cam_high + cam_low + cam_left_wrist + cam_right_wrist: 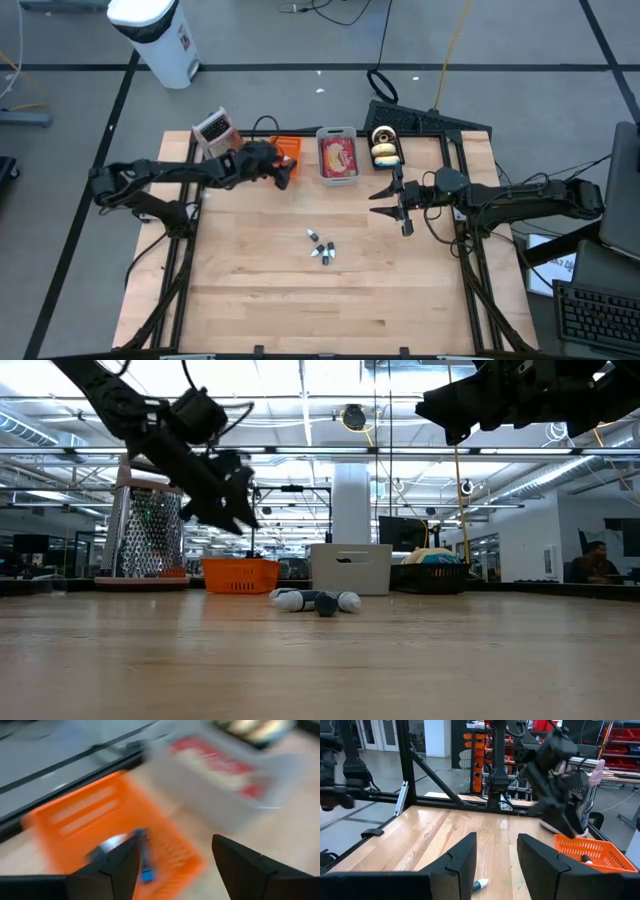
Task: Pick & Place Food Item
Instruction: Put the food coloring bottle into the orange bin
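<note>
My table [250, 300] is bare wood, and I work it with 2 dark arms. My left arm reaches in from the left edge toward the back. My right arm comes in from the right and waits above the wood in front of the grey bin [338, 157], which holds a red-and-white packet. Just right of that bin sits a stack of bagel-like rounds [385, 147]; at the back left stands a box grater [213, 131].

My left gripper [281, 172] hangs above the orange basket [288, 148], fingers spread with nothing between them. In my left wrist view a small white-and-blue item [142, 865] lies inside that basket, blurred, so I cannot tell what it is.

My right gripper [400, 208] has its fingers parted, empty.

Near the table's middle, well apart from both grippers, lie 4 small white-and-dark pieces [321, 247], close together.
</note>
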Motion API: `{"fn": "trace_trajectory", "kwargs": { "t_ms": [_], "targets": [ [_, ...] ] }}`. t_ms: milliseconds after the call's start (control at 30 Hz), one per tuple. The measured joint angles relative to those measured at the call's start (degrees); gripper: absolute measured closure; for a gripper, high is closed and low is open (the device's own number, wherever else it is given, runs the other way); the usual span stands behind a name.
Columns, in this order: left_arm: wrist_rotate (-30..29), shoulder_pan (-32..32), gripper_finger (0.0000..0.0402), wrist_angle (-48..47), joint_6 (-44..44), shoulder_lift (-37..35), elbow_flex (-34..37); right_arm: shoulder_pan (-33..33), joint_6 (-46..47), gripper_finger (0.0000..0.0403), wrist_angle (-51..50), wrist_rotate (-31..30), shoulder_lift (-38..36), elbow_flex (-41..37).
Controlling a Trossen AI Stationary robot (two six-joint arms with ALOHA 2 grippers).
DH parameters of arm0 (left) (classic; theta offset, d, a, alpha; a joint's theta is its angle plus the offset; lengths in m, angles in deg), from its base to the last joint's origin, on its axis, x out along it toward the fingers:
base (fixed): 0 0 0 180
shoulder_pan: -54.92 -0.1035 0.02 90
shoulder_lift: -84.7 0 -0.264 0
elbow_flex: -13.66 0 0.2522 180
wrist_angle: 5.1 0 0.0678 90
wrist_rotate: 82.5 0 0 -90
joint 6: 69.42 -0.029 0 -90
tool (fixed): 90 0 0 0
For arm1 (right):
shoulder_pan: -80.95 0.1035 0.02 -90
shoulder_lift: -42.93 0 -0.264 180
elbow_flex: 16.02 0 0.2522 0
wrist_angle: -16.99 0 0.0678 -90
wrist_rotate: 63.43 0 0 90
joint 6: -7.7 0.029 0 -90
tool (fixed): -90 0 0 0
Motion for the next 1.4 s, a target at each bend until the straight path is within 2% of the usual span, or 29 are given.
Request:
{"fn": "trace_trajectory", "kwargs": {
  "t_ms": [200, 267, 333, 500, 733, 1067, 1400],
  "targets": [
    [20.36, 6.01, 0.0151, 2.25, -9.33, -2.29, -0.07, -0.02, -0.06, 0.0273, -0.02, 0.0, 0.0, 0.0],
    [23.81, 9.66, 0.0151, 2.4, -12.28, -1.81, -0.07, -0.01, -0.06, 0.0273, -0.01, 0.0, 0.0, 0.0],
    [22.38, 13.74, 0.0151, 2.92, -13.98, -0.55, -0.09, 0.0, -0.12, 0.0273, 0.0, 0.0, 0.0, 0.0],
    [12.82, 22.25, 0.0151, 7.34, -14.15, 3.31, -0.11, -0.02, -0.16, 0.0273, 0.0, 0.0, 0.0, 0.0],
    [7.47, 27.93, 0.0151, 12.78, -19.28, 10.69, -0.11, -0.02, -0.05, 0.0273, 0.0, 0.0, 0.0, 0.0],
    [9.55, 28.81, 0.0151, 19.94, -18.08, 20.95, -0.09, -0.01, 0.01, 0.0273, 0.02, -0.02, 0.01, 0.0],
    [9.61, 28.76, 0.0151, 19.67, -19.48, 23.39, -0.26, -0.02, -0.03, 0.0273, 0.01, -0.02, 0.02, 0.0]
  ]
}}
